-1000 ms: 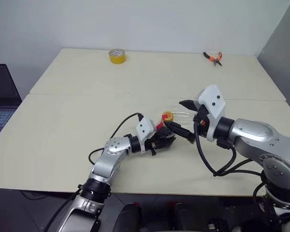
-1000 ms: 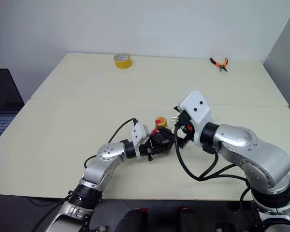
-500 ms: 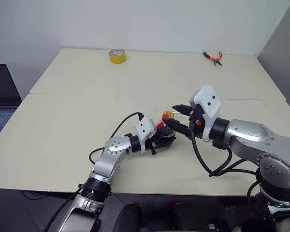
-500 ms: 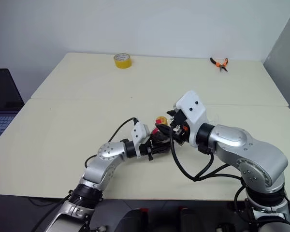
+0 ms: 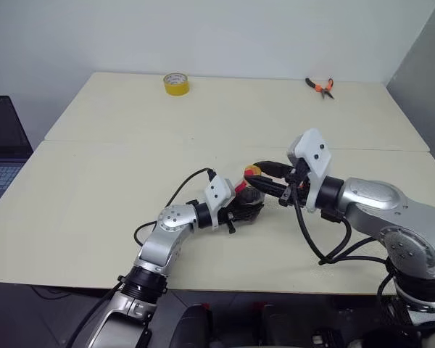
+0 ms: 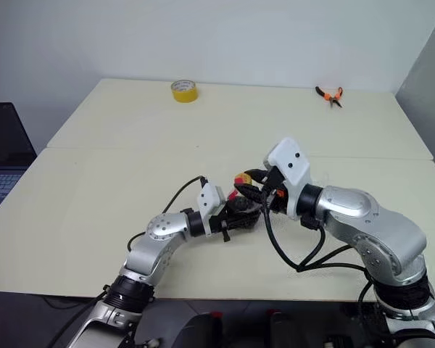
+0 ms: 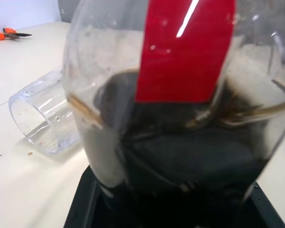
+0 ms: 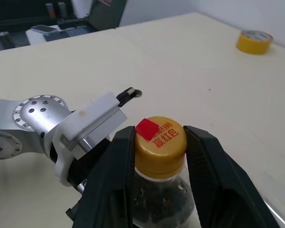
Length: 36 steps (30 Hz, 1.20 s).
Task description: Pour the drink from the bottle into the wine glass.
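The bottle (image 8: 157, 190), with the dark drink (image 7: 180, 156) low in it, stands near the front middle of the table (image 5: 94, 181), its body clamped in the left gripper (image 5: 248, 210), while the wine glass (image 7: 45, 116) lies on its side just beside it. The right gripper (image 8: 156, 142), whose 2 fingers stood wide apart a second ago, has closed them against both sides of the yellow cap (image 8: 160, 137), so the step in hand looks like unscrewing; pouring cannot begin until the cap is off and the glass stands upright
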### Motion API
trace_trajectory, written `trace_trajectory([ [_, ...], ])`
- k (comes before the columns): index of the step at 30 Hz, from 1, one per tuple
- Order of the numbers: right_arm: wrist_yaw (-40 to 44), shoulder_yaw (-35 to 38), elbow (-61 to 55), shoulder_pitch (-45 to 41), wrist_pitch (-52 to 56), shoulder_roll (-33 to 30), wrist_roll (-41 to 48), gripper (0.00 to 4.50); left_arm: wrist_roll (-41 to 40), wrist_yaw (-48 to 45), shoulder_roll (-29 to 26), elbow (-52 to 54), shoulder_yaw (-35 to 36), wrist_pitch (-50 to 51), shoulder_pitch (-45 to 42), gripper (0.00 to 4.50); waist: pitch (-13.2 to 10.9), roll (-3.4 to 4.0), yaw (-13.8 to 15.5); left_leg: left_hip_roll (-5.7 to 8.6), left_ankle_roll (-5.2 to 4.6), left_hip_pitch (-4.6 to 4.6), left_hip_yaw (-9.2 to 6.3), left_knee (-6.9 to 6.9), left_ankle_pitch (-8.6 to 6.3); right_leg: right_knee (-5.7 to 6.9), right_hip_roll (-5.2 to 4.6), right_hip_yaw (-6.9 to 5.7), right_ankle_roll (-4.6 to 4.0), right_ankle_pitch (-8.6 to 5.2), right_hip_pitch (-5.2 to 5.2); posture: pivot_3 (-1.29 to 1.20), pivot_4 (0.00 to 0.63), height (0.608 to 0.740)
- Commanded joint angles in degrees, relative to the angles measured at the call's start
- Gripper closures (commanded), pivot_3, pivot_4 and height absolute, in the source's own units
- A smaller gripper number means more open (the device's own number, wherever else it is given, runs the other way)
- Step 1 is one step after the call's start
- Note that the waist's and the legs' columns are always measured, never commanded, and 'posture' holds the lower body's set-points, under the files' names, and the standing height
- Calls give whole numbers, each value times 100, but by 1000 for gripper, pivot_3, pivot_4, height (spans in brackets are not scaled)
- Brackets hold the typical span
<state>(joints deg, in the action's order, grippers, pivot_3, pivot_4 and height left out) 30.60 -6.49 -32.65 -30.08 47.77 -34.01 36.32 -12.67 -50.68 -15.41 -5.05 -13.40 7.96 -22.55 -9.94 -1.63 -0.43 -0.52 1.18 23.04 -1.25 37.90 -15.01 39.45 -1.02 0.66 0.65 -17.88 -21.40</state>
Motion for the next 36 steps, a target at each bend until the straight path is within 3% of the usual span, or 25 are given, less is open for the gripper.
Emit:
trace_trajectory([
  [1, 1012, -215, 1173, -392, -1883, -254, -1083, 3283, -113, -135, -19, 413, -44, -18, 24, 3155, -3, 2, -21, 0, 0, -1, 0, 0, 0, -1, 1, 0, 0, 0, 0, 0, 150, 740],
  [7, 1987, -344, 2308, -910, -2934, -154, -1267, 3283, -120, -137, -38, 482, -42, 34, 45, 3495, -16, 6, -52, -5, 0, 1, -2, -3, 0, -2, 3, -2, -1, 0, -1, 0, 150, 740],
  [13, 2476, -259, 2208, -947, -2546, -209, -823, 3283, -107, -101, -54, 541, -30, 51, 82, 3679, -18, 7, -46, -3, 0, 3, -1, 0, 0, -4, -3, -2, -1, 1, 0, 0, 150, 740],
  [22, 2174, 291, 1161, -444, -1544, -299, -180, 169, -102, -111, -37, 553, -26, 73, 74, 3755, -20, 9, 9, -3, 1, 3, -4, 0, 0, -1, -4, -3, -2, 1, 0, 0, 150, 740],
  [25, 1704, 636, 604, -222, -1031, -288, 137, 0, -94, -108, -25, 522, -16, 60, 45, 3758, -20, 9, 14, -3, 1, 3, -3, 1, 0, 0, -4, -2, -2, 1, 0, 0, 150, 740],
  [28, 234, 891, -516, 237, -196, 74, 263, 0, -62, -86, 8, 456, -23, 24, 10, 3760, -20, 9, 30, -4, 1, 5, -7, -1, 0, -1, -4, -5, -2, 1, 0, 0, 150, 740],
  [32, -1288, 723, -1080, 357, 688, 812, 67, 0, 59, 9, 58, 329, -21, -103, -46, 3761, -20, 10, 10, -4, 2, 9, -6, 0, 1, 6, -4, -2, -1, 1, -6, 0, 150, 740],
  [36, -2171, 441, -1453, 279, 1207, 1450, -9, 0, 61, -22, 80, 254, -58, -134, -92, 3761, -19, 12, 12, -3, 3, 7, -7, 0, 2, 9, -3, -4, -1, 1, -6, 0, 150, 740],
])
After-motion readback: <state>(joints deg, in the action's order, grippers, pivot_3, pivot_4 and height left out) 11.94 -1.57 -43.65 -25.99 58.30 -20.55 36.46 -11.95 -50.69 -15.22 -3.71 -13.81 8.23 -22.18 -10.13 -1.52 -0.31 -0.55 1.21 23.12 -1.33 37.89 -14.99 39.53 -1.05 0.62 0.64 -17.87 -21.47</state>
